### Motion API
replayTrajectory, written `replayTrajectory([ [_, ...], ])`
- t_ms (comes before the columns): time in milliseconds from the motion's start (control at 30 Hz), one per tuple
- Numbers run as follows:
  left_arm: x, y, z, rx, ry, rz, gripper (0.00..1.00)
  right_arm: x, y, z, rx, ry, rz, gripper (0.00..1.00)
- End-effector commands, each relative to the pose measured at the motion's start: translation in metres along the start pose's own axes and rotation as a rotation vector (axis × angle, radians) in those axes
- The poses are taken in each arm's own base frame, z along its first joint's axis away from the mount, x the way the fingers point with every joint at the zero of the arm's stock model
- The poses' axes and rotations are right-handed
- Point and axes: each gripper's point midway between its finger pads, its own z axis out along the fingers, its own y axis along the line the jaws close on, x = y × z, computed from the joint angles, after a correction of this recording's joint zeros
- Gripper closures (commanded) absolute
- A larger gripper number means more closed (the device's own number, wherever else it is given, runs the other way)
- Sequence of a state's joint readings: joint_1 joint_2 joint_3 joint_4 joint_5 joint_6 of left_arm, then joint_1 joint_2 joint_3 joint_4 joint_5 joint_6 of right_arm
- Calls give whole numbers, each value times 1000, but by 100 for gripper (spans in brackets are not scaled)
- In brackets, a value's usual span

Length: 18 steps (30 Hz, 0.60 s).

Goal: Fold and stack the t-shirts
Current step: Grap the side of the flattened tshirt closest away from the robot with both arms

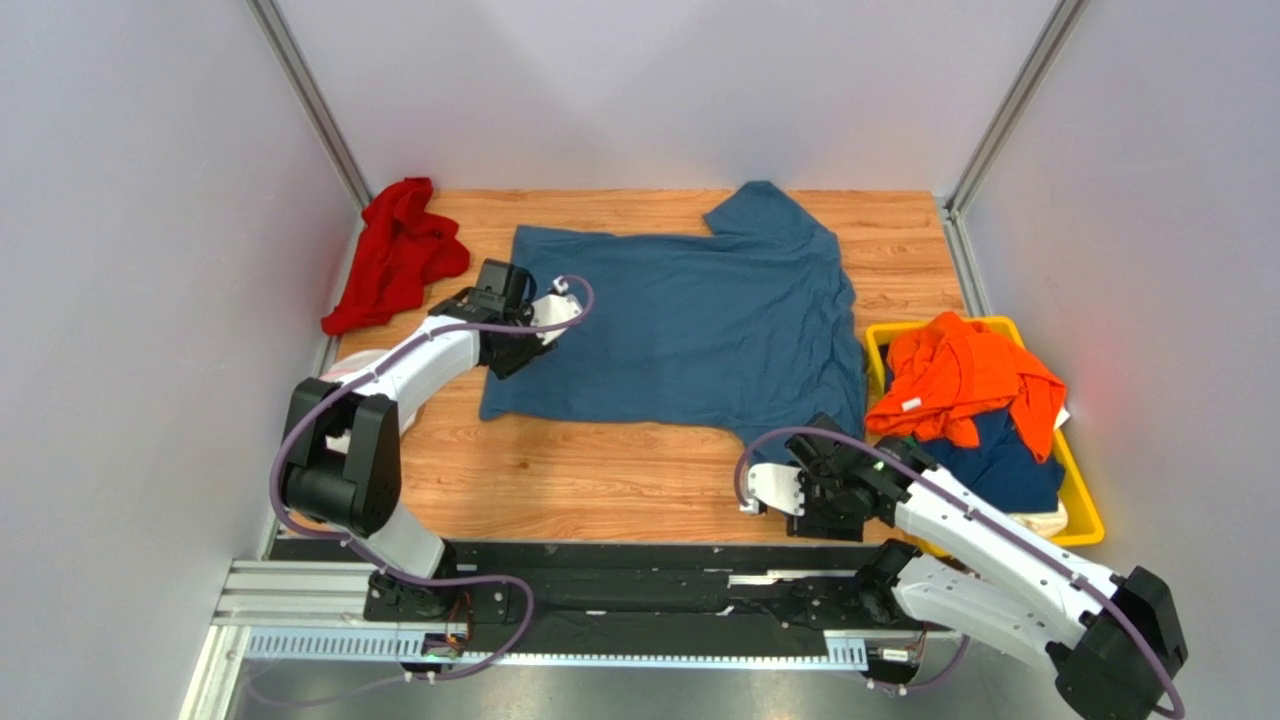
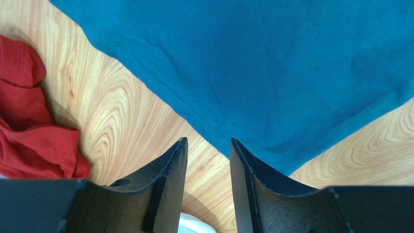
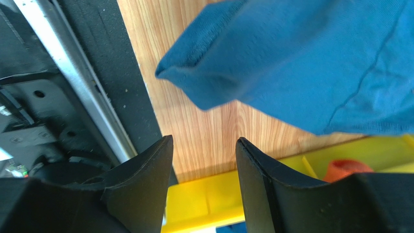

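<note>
A large blue t-shirt (image 1: 684,323) lies spread flat on the wooden table. My left gripper (image 1: 523,345) sits low at the shirt's left edge. Seen from its wrist, the left gripper (image 2: 208,141) is open with bare wood between the fingers and the shirt's hem (image 2: 160,85) just ahead. My right gripper (image 1: 812,488) hovers by the shirt's near right corner. From its own wrist, the right gripper (image 3: 204,140) is open and holds nothing, with that folded blue corner (image 3: 204,82) ahead of the tips. An orange t-shirt (image 1: 962,375) and a navy one (image 1: 999,458) lie crumpled in the bin.
The yellow bin (image 1: 1085,518) stands at the table's right edge, its rim (image 3: 204,199) right under my right fingers. A crumpled red cloth (image 1: 394,252) lies at the back left corner and shows again (image 2: 34,141) left of my left gripper. The black rail (image 3: 92,73) runs along the near edge.
</note>
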State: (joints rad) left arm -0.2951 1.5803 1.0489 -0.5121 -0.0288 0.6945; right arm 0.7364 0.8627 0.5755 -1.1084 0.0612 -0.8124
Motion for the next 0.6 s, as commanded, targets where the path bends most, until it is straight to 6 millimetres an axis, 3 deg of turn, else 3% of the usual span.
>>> replayTrajectory([
  [0, -15, 14, -3, -46, -24, -18, 54, -28, -21, 7, 84, -107, -98, 46],
  [567, -15, 21, 0, -68, 9, 11, 55, -47, 3, 9, -15, -152, -216, 51],
])
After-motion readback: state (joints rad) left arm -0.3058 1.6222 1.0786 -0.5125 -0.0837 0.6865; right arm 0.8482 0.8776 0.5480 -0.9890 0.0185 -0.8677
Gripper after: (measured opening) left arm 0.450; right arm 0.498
